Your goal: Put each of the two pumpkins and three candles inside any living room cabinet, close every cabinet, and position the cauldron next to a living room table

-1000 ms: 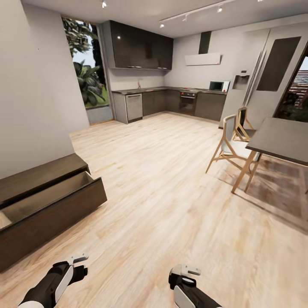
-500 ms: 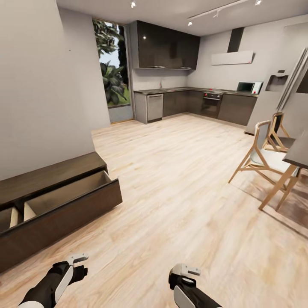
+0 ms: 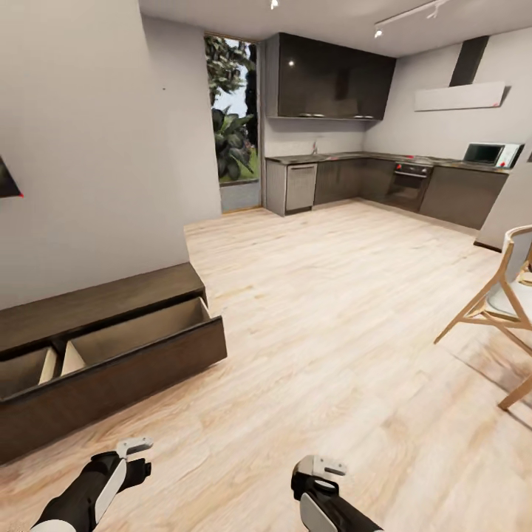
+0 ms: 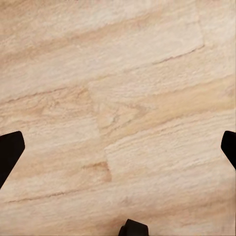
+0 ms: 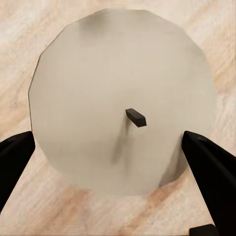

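A pale grey-beige candle (image 5: 123,73) with a short dark wick sits between the fingers of my right gripper (image 5: 114,164), which is shut on its sides, with wood floor beyond it. In the head view that right gripper (image 3: 322,467) hangs low at the bottom, over the floor. My left gripper (image 3: 134,448) is beside it, open and holding nothing; its fingertips (image 4: 10,150) stand far apart over bare planks. The dark brown cabinet (image 3: 140,366) runs along the left wall with its drawer pulled out, showing a beige, divided inside. No pumpkins, cauldron or table are in view.
A wooden chair (image 3: 496,310) stands at the right edge. Grey kitchen units (image 3: 369,181) line the far wall beside a tall window (image 3: 233,140). Wide wood floor (image 3: 318,310) lies between me and the kitchen.
The whole head view has swung to the left: the cabinet now shows more of its open drawer, and the dining table has left the picture. Both arms hold the same pose.
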